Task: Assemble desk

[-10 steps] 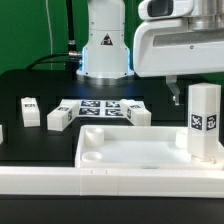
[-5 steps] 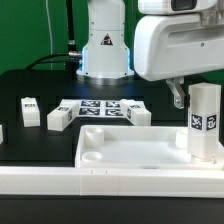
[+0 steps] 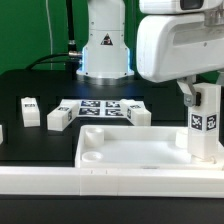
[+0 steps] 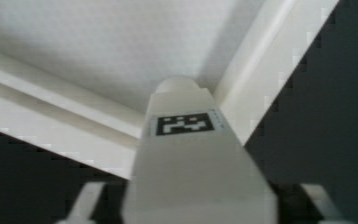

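Observation:
The white desk slab [image 3: 100, 150] lies with its raised rim up at the front of the table. One square white leg [image 3: 205, 125] with a tag stands upright in the slab's corner at the exterior view's right. My gripper [image 3: 198, 95] is lowered over the top of this leg. In the wrist view the leg [image 4: 190, 150] fills the space between my fingers [image 4: 91, 200], with a dark finger pad on each side, and the gripper [image 4: 194, 208] is closing on it. The slab's rim [image 4: 247, 60] shows beyond.
Four loose white pieces lie on the black table: one [image 3: 29, 110] partly in view at the far left edge, one at the left, one [image 3: 58, 118] beside the marker board [image 3: 100, 108], one [image 3: 140, 115] at its right. A long white rail [image 3: 100, 182] runs along the front. The robot base [image 3: 105, 50] stands behind.
My gripper has turned at the top of the standing leg and started closing. The leg and slab have not moved.

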